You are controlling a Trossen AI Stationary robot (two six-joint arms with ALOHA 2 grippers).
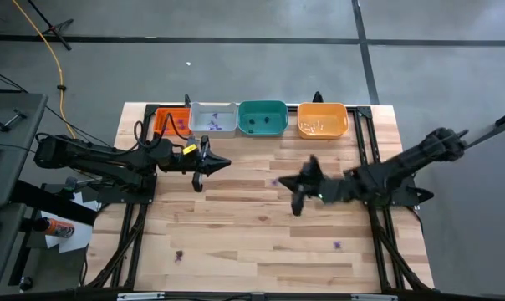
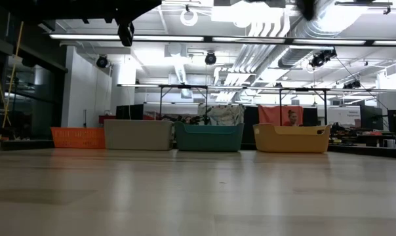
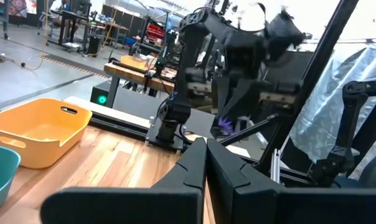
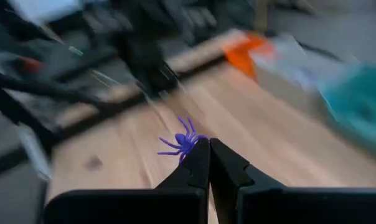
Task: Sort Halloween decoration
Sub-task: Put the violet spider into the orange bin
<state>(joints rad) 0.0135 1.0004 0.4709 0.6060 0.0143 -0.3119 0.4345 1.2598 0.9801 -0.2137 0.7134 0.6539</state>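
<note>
My right gripper (image 4: 208, 144) is shut on a tiny purple spider trinket (image 4: 183, 143) and hangs above the table's middle (image 1: 281, 181), lifted off the wood. In the left wrist view the spider (image 3: 225, 124) dangles under that gripper. My left gripper (image 3: 205, 149) is shut on nothing and hovers left of the middle (image 1: 226, 163), pointing toward the right arm. On the near part of the table lie a loose purple trinket (image 1: 337, 245) and a dark one (image 1: 179, 256). Small trinkets also lie inside the trays. My right gripper pinches the purple spider between its two fingertips (image 4: 197, 155). The hold is on one side of the spider (image 4: 189, 147), and its body and legs stick out past the tips. The spider is lifted clear of the table.
Four trays stand in a row along the far edge: red-orange (image 1: 170, 121), grey (image 1: 212, 119), green (image 1: 262, 118) and orange (image 1: 323, 119). Black frame rails run down both sides of the table. Bare wood (image 1: 252, 226) lies between the grippers and the near edge.
</note>
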